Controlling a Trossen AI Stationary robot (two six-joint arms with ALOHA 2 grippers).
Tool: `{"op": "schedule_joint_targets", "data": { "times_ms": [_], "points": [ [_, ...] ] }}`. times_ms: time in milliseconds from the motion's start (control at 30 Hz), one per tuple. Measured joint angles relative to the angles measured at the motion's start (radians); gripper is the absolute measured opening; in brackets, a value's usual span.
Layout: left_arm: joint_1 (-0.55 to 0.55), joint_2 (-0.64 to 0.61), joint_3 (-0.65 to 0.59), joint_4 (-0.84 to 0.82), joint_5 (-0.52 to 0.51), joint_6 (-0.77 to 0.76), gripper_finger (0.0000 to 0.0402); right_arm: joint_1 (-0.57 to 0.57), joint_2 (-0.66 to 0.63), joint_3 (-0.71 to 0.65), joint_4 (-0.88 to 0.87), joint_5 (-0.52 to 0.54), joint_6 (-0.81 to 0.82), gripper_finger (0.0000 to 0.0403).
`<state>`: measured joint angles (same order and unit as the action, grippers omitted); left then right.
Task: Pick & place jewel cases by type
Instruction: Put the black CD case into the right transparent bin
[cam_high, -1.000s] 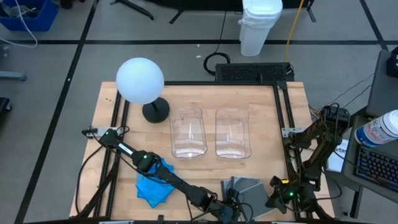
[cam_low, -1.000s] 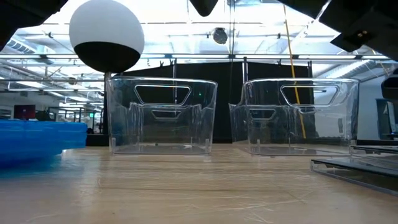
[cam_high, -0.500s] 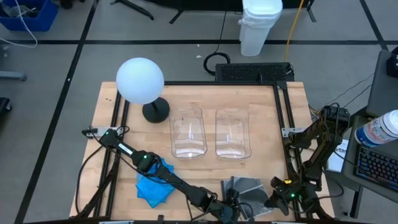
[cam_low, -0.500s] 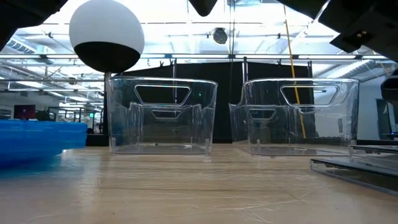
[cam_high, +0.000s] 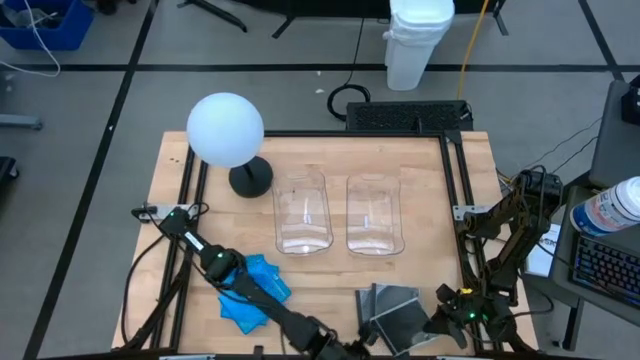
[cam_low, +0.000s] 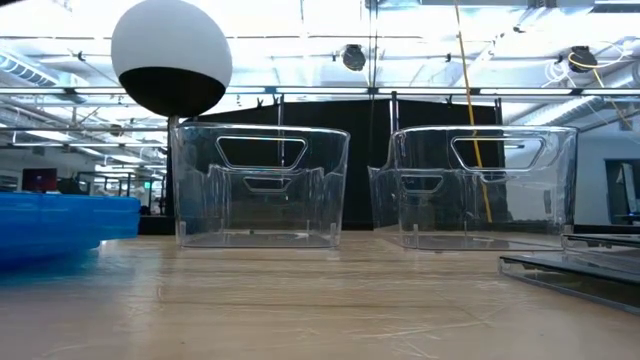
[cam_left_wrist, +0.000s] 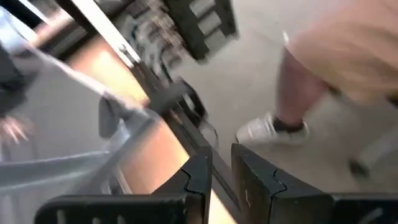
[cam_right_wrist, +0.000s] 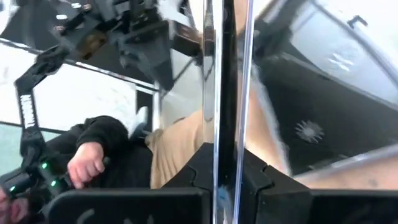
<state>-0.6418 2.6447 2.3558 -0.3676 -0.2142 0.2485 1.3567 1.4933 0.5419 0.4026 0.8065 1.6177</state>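
Since a second ago the left arm has drawn back along the table's near edge, uncovering more of the blue jewel cases, and the dark arm shapes are gone from the top of the low view. The left gripper shows its jaws nearly together with nothing between them. The right gripper pinches a dark jewel case edge-on, lifted at the near right corner. More grey cases lie beside it; neither pile can be counted. Two clear bins stand side by side mid-table, and one white globe lamp stands behind them. A person's hand shows beyond the table.
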Motion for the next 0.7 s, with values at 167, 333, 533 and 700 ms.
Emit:
{"op": "schedule_joint_targets", "data": {
  "times_ms": [167, 333, 533, 700],
  "points": [
    [-0.036, -0.074, 0.0, -0.238, -0.003, -0.083, 0.0067, -0.005, 0.0, 0.0, 0.086, 0.038, -0.141, 0.0037],
    [-0.055, -0.084, 0.0, -0.382, -0.004, -0.117, 0.0067, -0.04, -0.012, 0.0, 0.155, 0.06, -0.345, 0.0021],
    [-0.055, -0.084, -0.01, -0.381, -0.042, -0.128, 0.0062, -0.111, -0.108, 0.0, 0.314, 0.059, -0.734, 0.0017],
    [-0.061, -0.084, -0.01, -0.389, -0.047, -0.136, 0.0025, -0.163, -0.235, 0.0, 0.324, 0.086, -0.954, 0.002]
  ]
}}
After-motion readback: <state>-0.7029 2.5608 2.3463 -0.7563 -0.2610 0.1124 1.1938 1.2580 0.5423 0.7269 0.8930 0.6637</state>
